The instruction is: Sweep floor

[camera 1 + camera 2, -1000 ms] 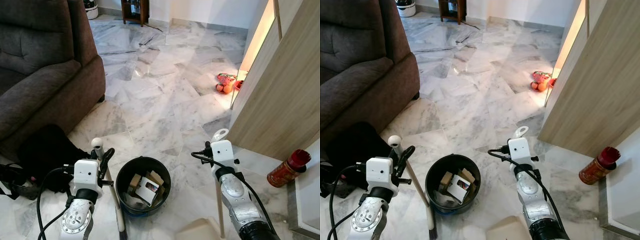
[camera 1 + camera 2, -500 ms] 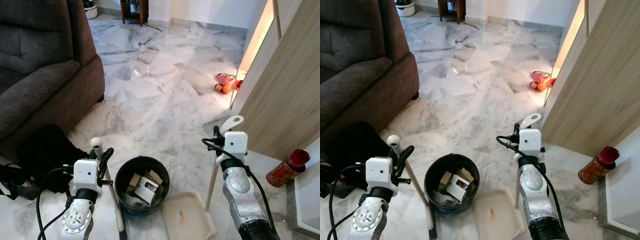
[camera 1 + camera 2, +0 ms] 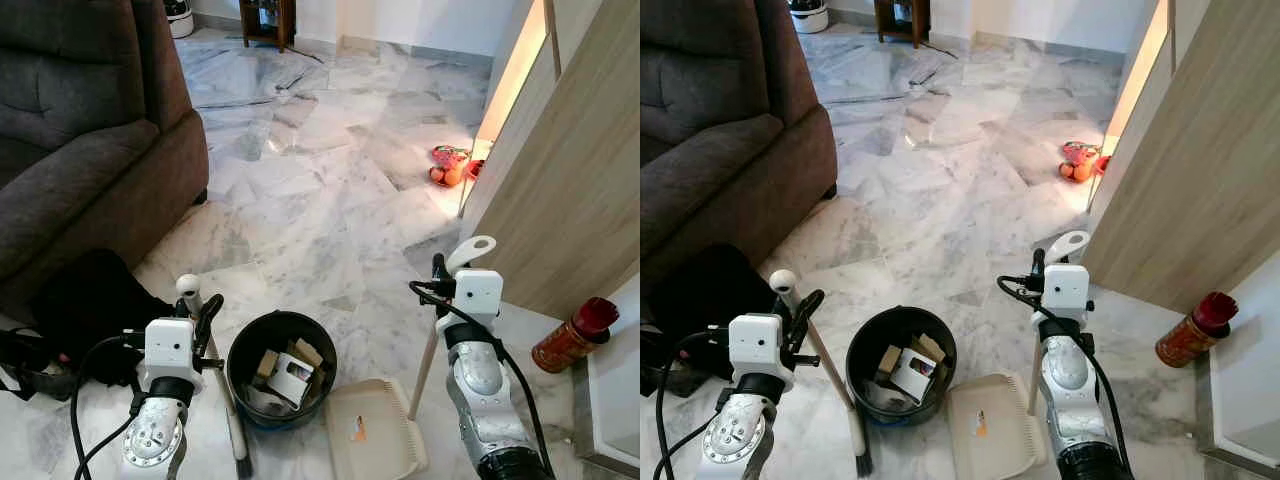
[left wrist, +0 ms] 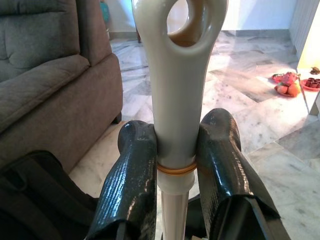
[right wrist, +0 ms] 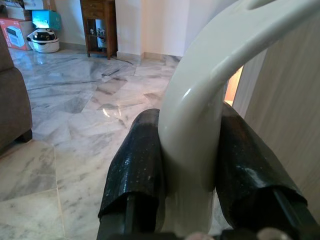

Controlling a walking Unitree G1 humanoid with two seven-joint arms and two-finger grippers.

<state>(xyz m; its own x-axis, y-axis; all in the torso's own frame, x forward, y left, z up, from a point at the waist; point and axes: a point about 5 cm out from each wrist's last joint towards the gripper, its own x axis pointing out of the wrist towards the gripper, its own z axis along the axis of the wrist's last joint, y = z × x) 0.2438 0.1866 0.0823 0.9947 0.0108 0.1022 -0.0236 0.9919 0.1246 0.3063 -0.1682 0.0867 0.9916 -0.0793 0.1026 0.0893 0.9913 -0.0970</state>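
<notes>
Glossy marble floor (fabric sofa)

Open marble floor beyond the bin, sofa and black bag left of the bin, wooden cabinet and red bottle to its right, dustpan touching it

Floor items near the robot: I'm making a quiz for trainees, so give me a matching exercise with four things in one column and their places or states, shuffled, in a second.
Things:
1. black bin
2. dustpan
3. broom
4. red bottle

Places or states:
A. clamped in the left hand
B. stands by the wooden panel on the robot's right
C. holds boxes and scraps of paper
D. lies flat on the marble beside the bin, its handle in the right hand

Pairs: 1-C, 2-D, 3-A, 4-B
</notes>
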